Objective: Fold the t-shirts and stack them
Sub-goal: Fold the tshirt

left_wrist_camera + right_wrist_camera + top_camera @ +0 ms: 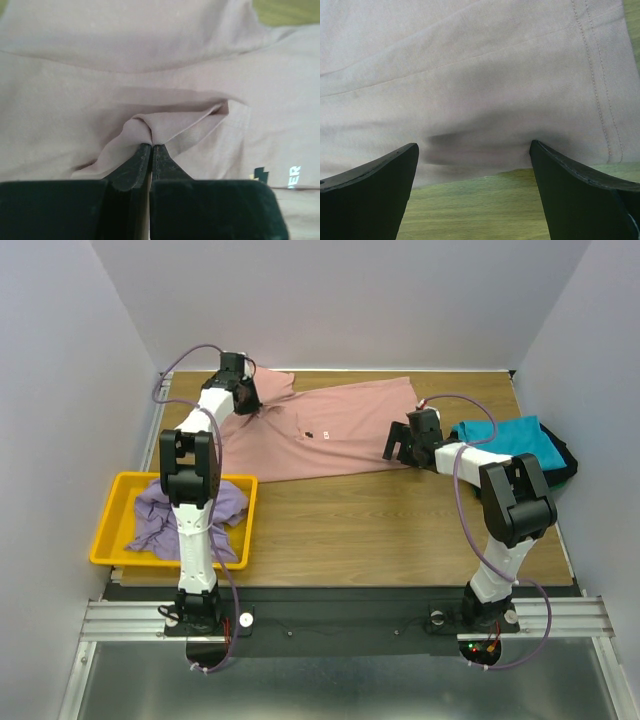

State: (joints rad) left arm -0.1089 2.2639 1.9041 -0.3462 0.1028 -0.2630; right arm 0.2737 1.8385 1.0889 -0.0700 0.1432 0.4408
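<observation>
Dusty pink t-shirt [340,435] lies spread flat beyond and right of the yellow bin [108,525]. It looks light, limp cloth that will sag and drag, so best taken at edges or corners. Left gripper [151,146] is pinching a raised fold at the end nearest the bin, and right gripper [473,145] is spread wide at the hem farthest from the bin, holding nothing. Only the top view shows the full layout; the left wrist view alone shows the pinched tuck, the right wrist view the hem stitching.

Bright, even light; soft shadows; wrist views slightly soft.
</observation>
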